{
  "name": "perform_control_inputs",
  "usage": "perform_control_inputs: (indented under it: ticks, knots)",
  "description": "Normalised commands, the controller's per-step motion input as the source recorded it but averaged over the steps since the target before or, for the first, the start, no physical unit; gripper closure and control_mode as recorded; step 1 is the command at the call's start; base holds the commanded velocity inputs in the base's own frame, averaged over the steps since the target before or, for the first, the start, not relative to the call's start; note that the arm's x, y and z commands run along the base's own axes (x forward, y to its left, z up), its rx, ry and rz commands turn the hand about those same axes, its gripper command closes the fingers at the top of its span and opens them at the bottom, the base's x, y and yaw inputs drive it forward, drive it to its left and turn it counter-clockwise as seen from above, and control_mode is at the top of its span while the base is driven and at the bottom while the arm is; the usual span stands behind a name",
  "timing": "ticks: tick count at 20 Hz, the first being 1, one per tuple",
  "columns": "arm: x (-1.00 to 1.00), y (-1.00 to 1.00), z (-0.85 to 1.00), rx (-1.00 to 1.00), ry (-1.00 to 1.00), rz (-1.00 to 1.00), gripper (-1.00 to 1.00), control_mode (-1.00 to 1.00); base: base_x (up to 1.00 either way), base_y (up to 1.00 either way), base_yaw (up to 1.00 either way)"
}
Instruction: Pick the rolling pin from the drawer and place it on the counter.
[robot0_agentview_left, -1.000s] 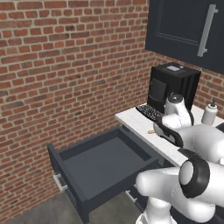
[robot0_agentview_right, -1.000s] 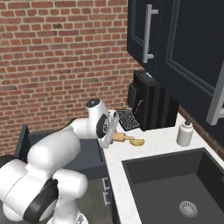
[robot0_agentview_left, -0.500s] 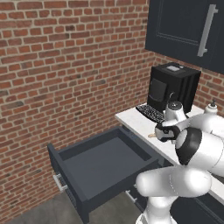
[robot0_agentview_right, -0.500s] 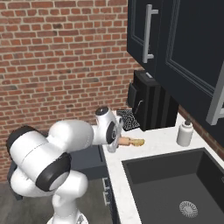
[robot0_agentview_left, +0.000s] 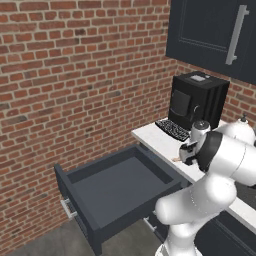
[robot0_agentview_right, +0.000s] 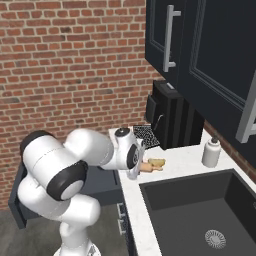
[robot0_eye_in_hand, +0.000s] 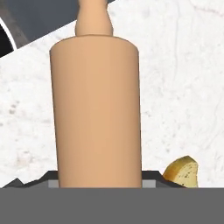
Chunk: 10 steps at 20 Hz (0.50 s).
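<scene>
Tan rolling pin (robot0_eye_in_hand: 96, 109) over white counter (robot0_eye_in_hand: 183, 87), drawer (robot0_agentview_left: 120, 187) open

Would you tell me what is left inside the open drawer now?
The drawer shows a bare dark floor with nothing lying on it. Its right end is in view too, and that corner is just as empty.

Arm folded tight, elbow high, wrist bent down & fwd. Gripper (robot0_agentview_right: 136, 169) low at wrist end, jaws closed on the rolling pin.
</scene>
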Motion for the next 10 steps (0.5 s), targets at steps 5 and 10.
perform_control_inputs:
  ticks: [5,10]
  knots:
    - [0.0,-0.48,-0.13,0.01,0.01,0.0,1.0,-1.0,0.0,0.0,0.0]
    - [0.09,-0.34,-0.33,0.01,0.0,0.0,1.0,-1.0,0.0,0.0,0.0]
